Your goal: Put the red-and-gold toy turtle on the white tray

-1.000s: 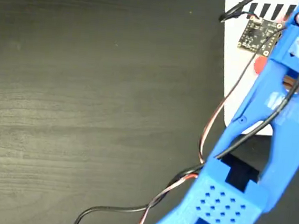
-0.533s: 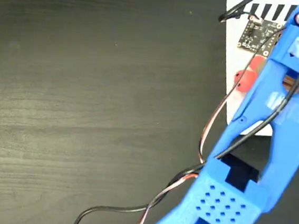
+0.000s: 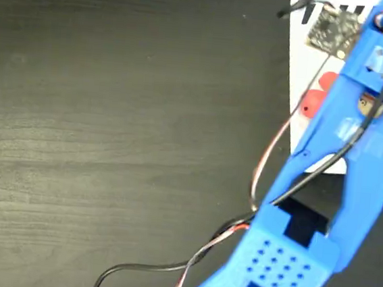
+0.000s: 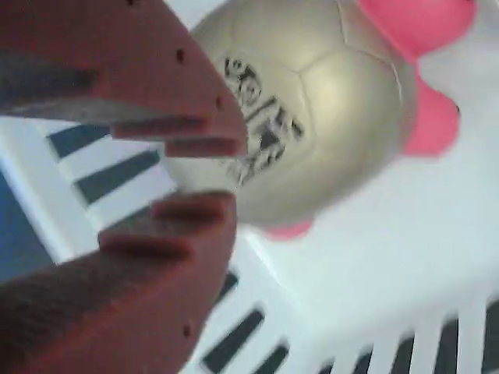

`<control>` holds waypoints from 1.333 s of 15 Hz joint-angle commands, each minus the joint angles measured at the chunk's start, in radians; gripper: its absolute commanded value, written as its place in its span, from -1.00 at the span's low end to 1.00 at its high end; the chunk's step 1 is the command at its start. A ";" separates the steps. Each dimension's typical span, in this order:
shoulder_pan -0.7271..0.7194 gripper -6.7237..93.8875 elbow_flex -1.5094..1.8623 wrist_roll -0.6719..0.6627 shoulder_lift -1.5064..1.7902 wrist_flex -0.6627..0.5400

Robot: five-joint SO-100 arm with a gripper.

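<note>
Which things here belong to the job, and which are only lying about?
Belong to the job:
- red-and-gold toy turtle, lying on the tray
- white tray
- tool, tips nearly closed beside the turtle

Only lying about:
- dark table
- loose cables

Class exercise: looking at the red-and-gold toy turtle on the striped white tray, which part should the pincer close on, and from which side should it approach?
Probably the gold domed shell of the red-and-gold toy turtle, taken across its width from above. The shell is the broadest, firmest part; the coral legs are small stubs. It lies on the white tray, so only the top is free. The pincer is beside the shell, tips nearly together.
</note>
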 commanded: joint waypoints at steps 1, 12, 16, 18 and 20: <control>0.000 -0.86 -0.032 0.021 0.206 -0.015; -0.525 -0.86 1.197 0.137 1.376 -0.474; -0.641 -0.86 1.712 0.083 1.753 -0.554; -0.681 -0.86 1.939 0.064 1.976 -0.563; -0.701 -0.86 2.088 0.084 2.178 -0.503</control>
